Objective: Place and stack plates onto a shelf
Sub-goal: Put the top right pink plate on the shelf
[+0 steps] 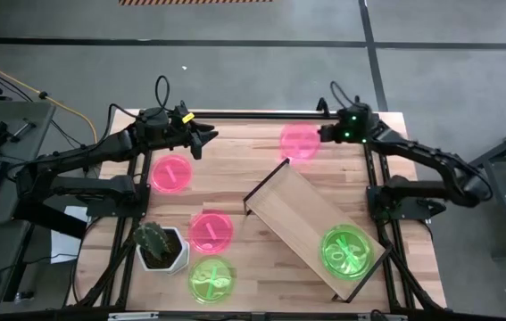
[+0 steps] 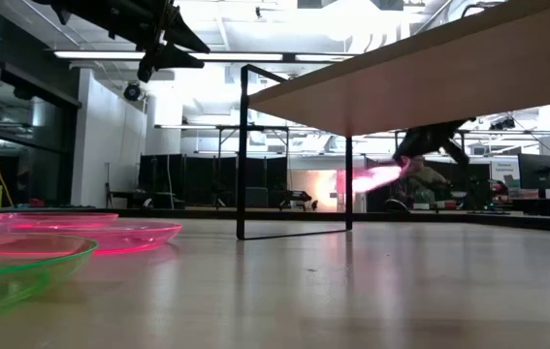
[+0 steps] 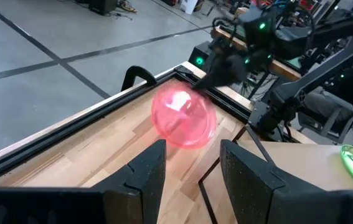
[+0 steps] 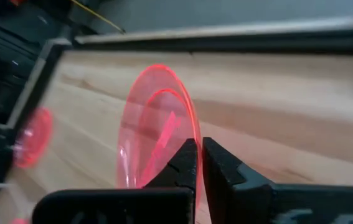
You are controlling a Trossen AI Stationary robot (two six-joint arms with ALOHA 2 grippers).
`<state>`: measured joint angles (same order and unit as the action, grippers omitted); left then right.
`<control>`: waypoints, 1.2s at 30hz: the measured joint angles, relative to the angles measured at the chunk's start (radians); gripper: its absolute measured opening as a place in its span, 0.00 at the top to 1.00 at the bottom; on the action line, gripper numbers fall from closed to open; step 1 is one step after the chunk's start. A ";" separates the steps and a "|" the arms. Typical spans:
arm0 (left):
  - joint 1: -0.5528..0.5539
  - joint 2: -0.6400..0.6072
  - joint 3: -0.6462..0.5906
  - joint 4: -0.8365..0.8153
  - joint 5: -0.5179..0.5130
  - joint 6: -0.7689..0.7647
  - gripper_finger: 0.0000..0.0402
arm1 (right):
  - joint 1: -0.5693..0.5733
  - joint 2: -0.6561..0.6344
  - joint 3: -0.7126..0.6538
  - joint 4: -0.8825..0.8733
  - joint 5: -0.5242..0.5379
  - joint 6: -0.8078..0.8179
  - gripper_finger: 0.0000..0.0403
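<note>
High view: the right gripper sits at about 1 o'clock on the table, its fingers clamped on the rim of a pink plate that extends from it toward 9 o'clock, just beyond the shelf's upper end. In the right wrist view the same pink plate stands tilted on edge, pinched between the dark fingers. The left gripper hovers near 11 o'clock with its fingers apart, clear of the second pink plate lying flat at about 7 o'clock from it. The shelf lies diagonally across the table's right half, carrying a green plate at its lower end. A third pink plate and another green plate rest near 6 o'clock, beside a potted cactus. Grey concrete floor surrounds the table.
</note>
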<state>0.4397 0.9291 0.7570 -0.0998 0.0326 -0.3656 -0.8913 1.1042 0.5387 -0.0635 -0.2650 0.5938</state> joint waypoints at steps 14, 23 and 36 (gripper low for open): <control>0.000 0.000 0.000 0.001 -0.015 0.000 0.65 | -0.072 -0.260 0.000 0.096 -0.196 0.071 1.00; 0.000 0.000 0.000 0.009 -0.018 0.000 0.65 | 0.006 -0.395 0.002 0.146 -0.466 0.218 1.00; 0.000 0.000 0.000 0.101 -0.019 0.000 0.65 | 0.520 -0.356 0.002 0.071 -0.355 0.291 1.00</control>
<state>0.4399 0.9287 0.7570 0.0009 0.0135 -0.3653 -0.3710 0.7479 0.5411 0.0078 -0.6205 0.8851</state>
